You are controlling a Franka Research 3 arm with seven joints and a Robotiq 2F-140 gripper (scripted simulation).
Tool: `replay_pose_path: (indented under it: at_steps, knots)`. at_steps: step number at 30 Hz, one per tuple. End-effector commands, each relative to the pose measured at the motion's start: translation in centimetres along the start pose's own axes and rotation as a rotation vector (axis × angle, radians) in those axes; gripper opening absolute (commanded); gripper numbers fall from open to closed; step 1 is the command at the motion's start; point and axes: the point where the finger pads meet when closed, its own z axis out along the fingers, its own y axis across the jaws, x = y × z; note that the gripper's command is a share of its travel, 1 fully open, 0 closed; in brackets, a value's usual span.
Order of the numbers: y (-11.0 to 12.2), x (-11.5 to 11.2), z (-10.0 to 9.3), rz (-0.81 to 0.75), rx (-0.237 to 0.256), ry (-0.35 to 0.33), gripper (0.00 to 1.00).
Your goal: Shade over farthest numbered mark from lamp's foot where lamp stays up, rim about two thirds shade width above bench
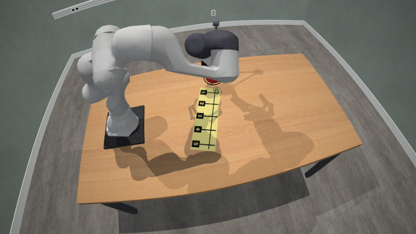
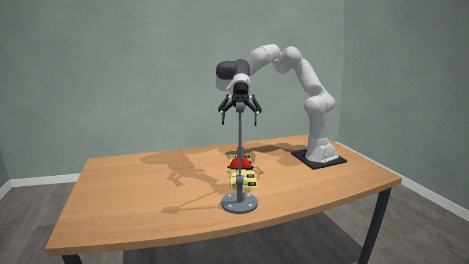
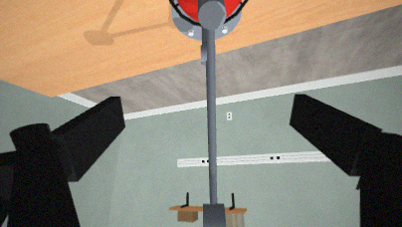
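The lamp stands on a round grey foot (image 2: 239,203), with a thin grey pole (image 2: 239,138) rising straight up to its top joint (image 2: 239,107). Its red shade (image 2: 237,162) hangs low, close to the pole, at the strip's end by mark 1. The shade peeks out under my wrist in the top view (image 1: 211,81). The yellow strip (image 1: 205,119) carries marks 1 to 5 running away from the foot. My gripper (image 2: 239,123) is open and points down, with its fingers on either side of the top joint and not touching it. In the wrist view the pole (image 3: 211,114) runs between the open fingers.
My arm's base sits on a black plate (image 1: 124,127) at one side of the wooden bench. The arm reaches over the strip's mark 1 end and hides the gripper in the top view. The bench edge lies close to the lamp's foot.
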Motion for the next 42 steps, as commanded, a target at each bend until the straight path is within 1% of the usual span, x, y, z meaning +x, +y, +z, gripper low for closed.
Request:
replay_pose_path:
  at_steps: [1, 4, 6, 21, 23, 38, 42]
  knots:
    - [-0.4, 0.1, 1.2, 0.002, 0.012, 0.0, 1.0]
    - [-0.4, 0.1, 2.0, 0.003, 0.015, -0.001, 1.0]
    - [-0.4, 0.1, 2.0, 0.003, 0.015, -0.001, 1.0]
    - [1.0, 0.1, 5.7, -0.012, -0.021, 0.005, 1.0]
    - [1.0, 0.1, 5.7, -0.012, -0.021, 0.005, 1.0]
    - [2.2, 0.0, 9.4, -0.023, -0.048, 0.009, 1.0]
    - [2.0, 0.1, 9.6, -0.022, -0.046, 0.009, 1.0]
